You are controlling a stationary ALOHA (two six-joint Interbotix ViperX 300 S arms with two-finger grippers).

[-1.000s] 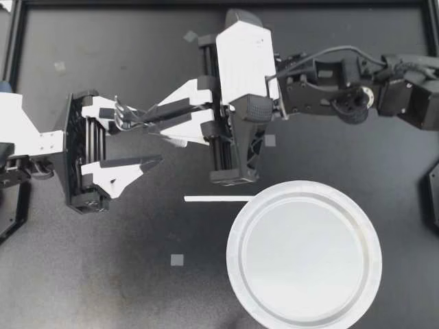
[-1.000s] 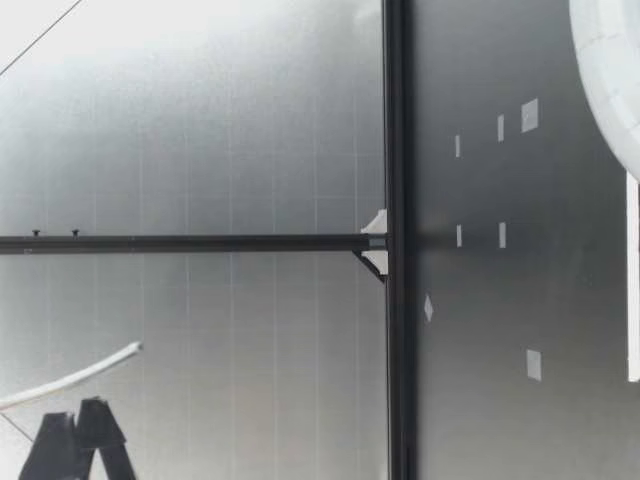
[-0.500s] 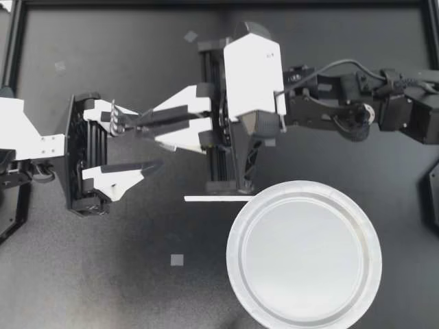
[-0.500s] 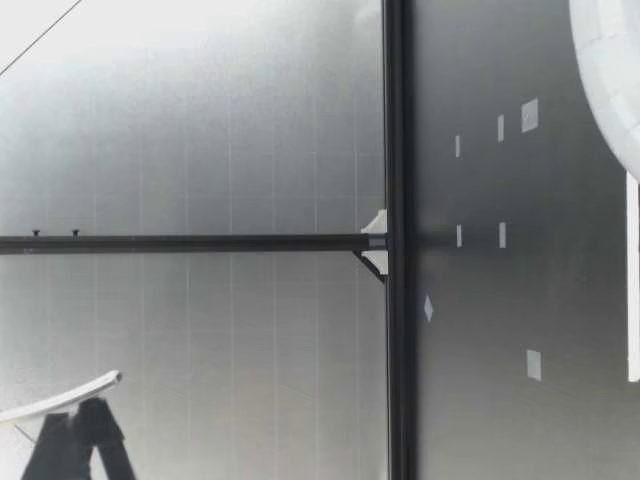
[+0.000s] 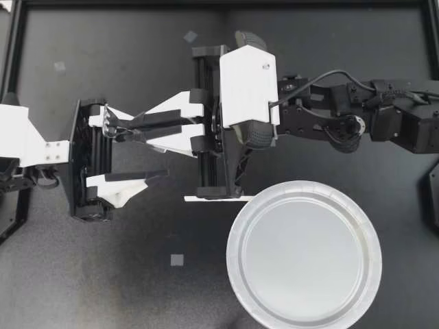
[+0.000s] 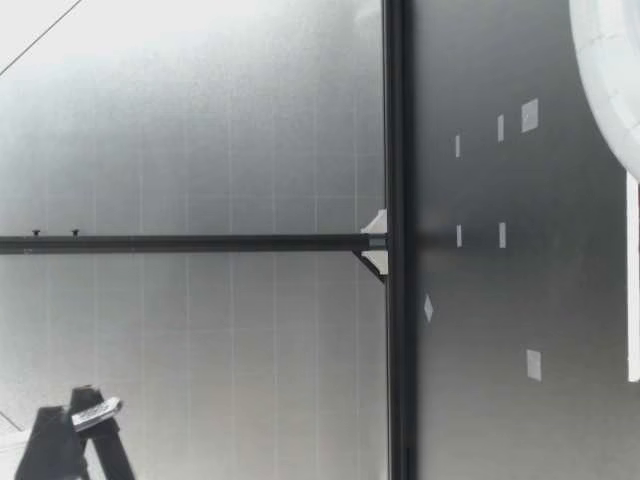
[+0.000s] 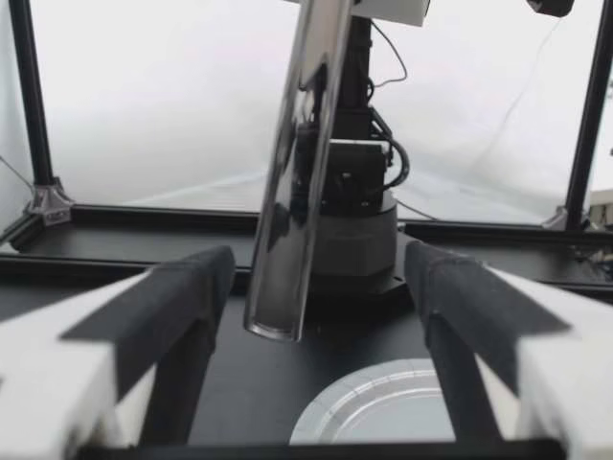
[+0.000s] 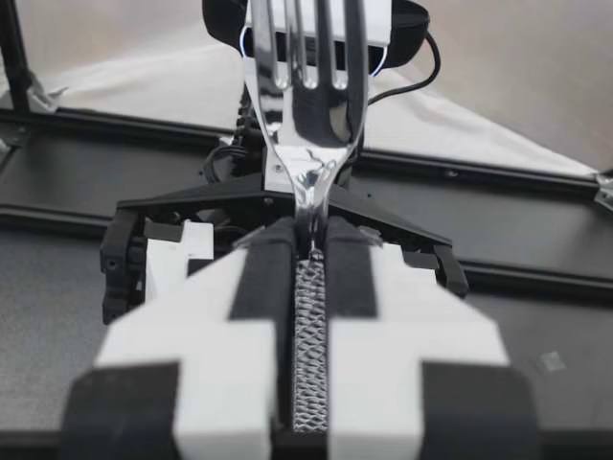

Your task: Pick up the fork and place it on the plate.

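My right gripper (image 5: 130, 127) reaches across from the right and is shut on the fork (image 5: 110, 123), clamping its textured handle. In the right wrist view the fork (image 8: 306, 96) points straight ahead of that gripper (image 8: 311, 240), tines outward. My left gripper (image 5: 145, 145) faces it, open, with the tines close to its far finger. In the left wrist view the fork (image 7: 292, 192) hangs between the dark pads (image 7: 182, 287), touching neither; this gripper (image 7: 321, 278) is open. The grey plate (image 5: 305, 253) lies on the table nearer the front, right of both grippers. The fork's shiny end (image 6: 97, 412) shows high above the table.
A thin white strip (image 5: 218, 198) lies against the plate's left rim, under my right wrist. Small tape squares (image 5: 177, 260) mark the black mat. A black frame rail (image 5: 219, 4) borders the table's far side. The plate's edge (image 6: 610, 80) shows in the low view.
My right gripper has carried the fork a little farther left, deeper between the left gripper's fingers, and its wrist has shifted toward the table's near side. The left gripper has edged slightly right.
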